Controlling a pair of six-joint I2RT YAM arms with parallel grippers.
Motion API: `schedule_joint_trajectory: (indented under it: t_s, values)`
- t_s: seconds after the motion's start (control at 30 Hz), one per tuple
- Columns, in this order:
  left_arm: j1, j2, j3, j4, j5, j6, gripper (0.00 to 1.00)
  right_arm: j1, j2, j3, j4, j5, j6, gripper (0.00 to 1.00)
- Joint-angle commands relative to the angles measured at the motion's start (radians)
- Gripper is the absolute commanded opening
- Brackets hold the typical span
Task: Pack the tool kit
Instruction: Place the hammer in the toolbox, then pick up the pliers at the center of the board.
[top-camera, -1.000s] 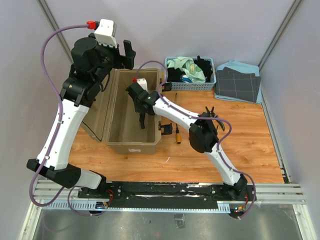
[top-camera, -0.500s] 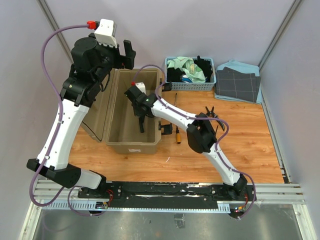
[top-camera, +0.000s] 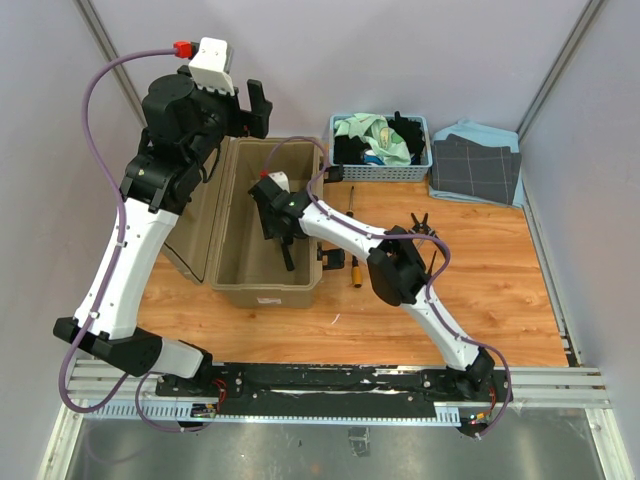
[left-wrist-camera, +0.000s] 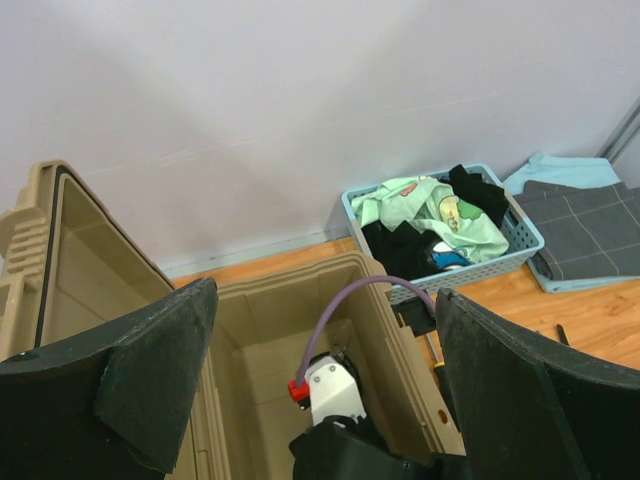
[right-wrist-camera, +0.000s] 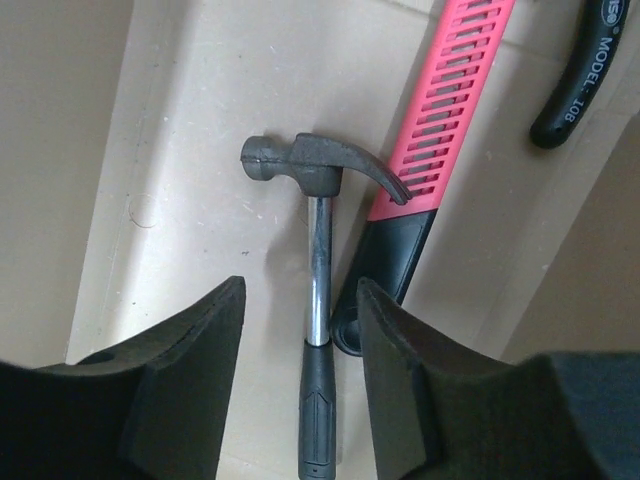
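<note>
The tan toolbox stands open at the left of the table, its lid swung to the left. My right gripper reaches down inside it. In the right wrist view it is open. A small hammer with a steel shaft and black grip lies on the box floor between the fingers, touching neither. A red-and-black tool and a black handle lie beside it. A yellow-handled screwdriver lies on the table right of the box. My left gripper is open and empty, high above the box's far end.
A blue basket of cloths stands at the back, also in the left wrist view. Folded grey and blue cloths lie right of it. A thin dark tool lies on the wood behind the right arm.
My right gripper has moved a little toward the near end and lower inside the toolbox, and the hammer's dark handle has shifted toward the box's near end. The left arm has not moved.
</note>
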Motion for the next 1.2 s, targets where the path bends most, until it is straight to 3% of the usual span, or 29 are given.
schedule_joint_trajectory:
  t_s: [0.0,0.2,0.37,0.47,0.57,0.7,0.8,0.97,1.17]
  values:
    - [0.007,-0.005,-0.007,0.043,0.008,-0.010,0.94,0.007,-0.075,0.009,0.050,0.011,-0.051,0.51]
    - [0.007,-0.011,-0.014,0.046,0.000,-0.002,0.94,0.004,-0.199,0.045,0.100,0.081,-0.123,0.55]
    - [0.007,-0.016,-0.024,0.057,-0.003,0.003,0.94,-0.026,-0.365,-0.004,0.139,0.229,-0.190,0.61]
    - [0.006,-0.019,-0.033,0.056,0.000,0.001,0.94,-0.090,-0.478,-0.072,0.142,0.350,-0.233,0.66]
    - [0.007,-0.022,-0.040,0.054,0.008,-0.005,0.94,-0.231,-0.618,-0.189,0.113,0.379,-0.221,0.68]
    - [0.007,-0.025,-0.050,0.059,0.021,-0.004,0.94,-0.475,-0.765,-0.409,0.066,0.257,-0.212,0.73]
    - [0.007,-0.032,-0.075,0.070,0.045,0.003,0.94,-0.611,-0.810,-0.511,0.005,0.100,-0.300,0.82]
    - [0.007,-0.038,-0.108,0.076,0.075,0.004,0.94,-0.707,-0.827,-0.694,-0.097,-0.065,-0.439,0.83]
    - [0.007,-0.031,-0.111,0.064,0.093,0.002,0.94,-0.780,-0.818,-0.917,-0.089,-0.170,-0.503,0.75]
